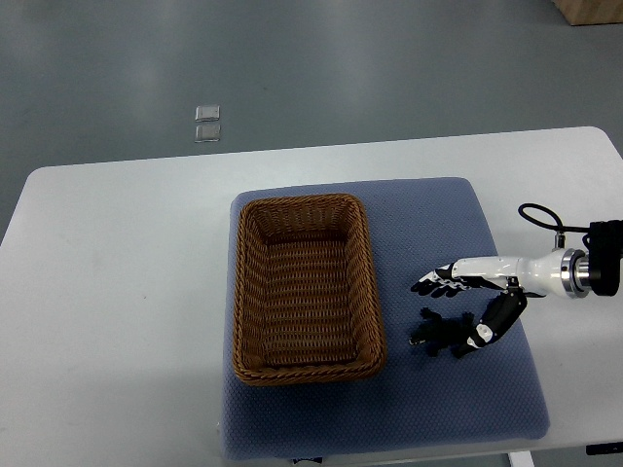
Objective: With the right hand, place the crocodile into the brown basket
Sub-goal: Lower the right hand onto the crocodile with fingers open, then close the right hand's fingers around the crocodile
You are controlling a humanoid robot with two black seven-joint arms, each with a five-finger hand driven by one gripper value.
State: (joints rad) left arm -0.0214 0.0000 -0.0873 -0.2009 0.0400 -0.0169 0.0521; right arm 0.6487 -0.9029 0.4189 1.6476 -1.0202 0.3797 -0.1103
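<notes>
Approach for the grasp is the step in hand. The right hand (pixel 475 275) hovers over the blue mat (pixel 487 399), its fingers (pixel 436 285) extended and its thumb angled down beside the crocodile (pixel 440 333); it holds nothing. The crocodile lies on the mat, near the right wall of the brown basket (pixel 373 292). The next move appears to call for lowering the hand, closing fingers and thumb on the toy, then lifting it over the rim

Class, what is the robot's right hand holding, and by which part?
Nothing yet: the right hand is open beside the crocodile, thumb near one end.
</notes>
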